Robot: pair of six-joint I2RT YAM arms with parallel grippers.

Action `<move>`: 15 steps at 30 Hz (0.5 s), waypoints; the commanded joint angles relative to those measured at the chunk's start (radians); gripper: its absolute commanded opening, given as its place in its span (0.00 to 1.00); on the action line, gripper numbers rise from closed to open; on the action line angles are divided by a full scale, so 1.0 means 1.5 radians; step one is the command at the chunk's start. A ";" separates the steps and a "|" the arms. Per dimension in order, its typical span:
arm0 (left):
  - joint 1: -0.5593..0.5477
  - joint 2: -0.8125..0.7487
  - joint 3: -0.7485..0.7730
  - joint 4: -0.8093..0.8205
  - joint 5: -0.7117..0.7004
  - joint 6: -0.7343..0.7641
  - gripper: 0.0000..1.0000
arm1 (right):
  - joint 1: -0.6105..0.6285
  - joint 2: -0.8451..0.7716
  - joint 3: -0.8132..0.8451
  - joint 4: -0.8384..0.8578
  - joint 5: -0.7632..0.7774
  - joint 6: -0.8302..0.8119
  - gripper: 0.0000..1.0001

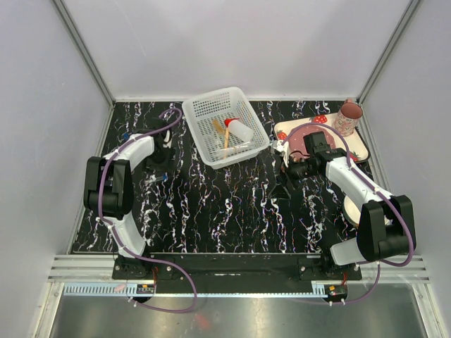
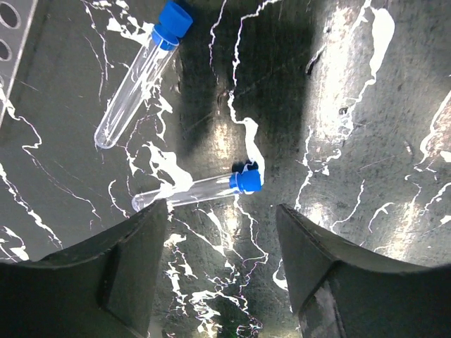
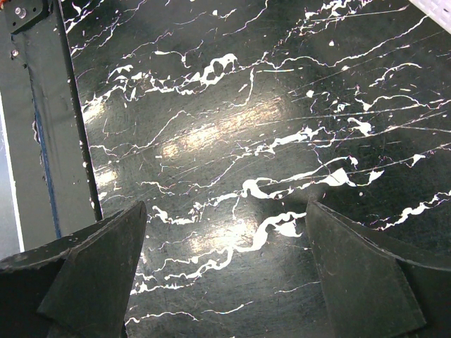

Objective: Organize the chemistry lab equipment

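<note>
White perforated basket point(image 1: 243, 156): holds red-capped squeeze bottle point(image 1: 238, 131) on its side, with wooden sticks point(image 1: 218, 130) beside it. Left of basket: blue-capped tube point(image 2: 137, 74) and second tube point(image 2: 197, 190) flat on tabletop point(image 1: 232, 211), outside any container. Left gripper point(image 2: 222, 218) over second tube, jaws spread, gripping nothing. Right of basket: strawberry tray point(image 1: 361, 146) carrying pink plate point(image 1: 297, 139), with pink mug point(image 1: 349, 117) at tray's far corner. Right gripper point(image 3: 225, 211) spread wide over bare tabletop.
</note>
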 commanded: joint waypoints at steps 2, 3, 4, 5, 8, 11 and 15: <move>0.018 -0.005 0.043 0.017 0.012 0.005 0.62 | -0.001 -0.001 0.027 -0.005 0.007 -0.014 1.00; 0.022 -0.004 0.045 0.020 0.017 0.004 0.61 | -0.002 -0.001 0.027 -0.005 0.008 -0.014 1.00; 0.026 -0.004 0.048 0.021 0.022 0.004 0.59 | -0.001 0.000 0.027 -0.006 0.007 -0.014 1.00; 0.032 -0.003 0.052 0.020 0.023 0.004 0.58 | -0.001 0.000 0.027 -0.006 0.005 -0.014 1.00; 0.043 0.006 0.077 0.024 0.011 0.008 0.56 | -0.002 0.001 0.027 -0.007 0.004 -0.014 0.99; 0.050 0.030 0.112 0.027 -0.006 0.011 0.50 | -0.001 0.003 0.027 -0.006 0.006 -0.014 1.00; 0.050 0.074 0.169 0.022 -0.047 0.015 0.45 | -0.001 0.005 0.027 -0.006 0.008 -0.013 1.00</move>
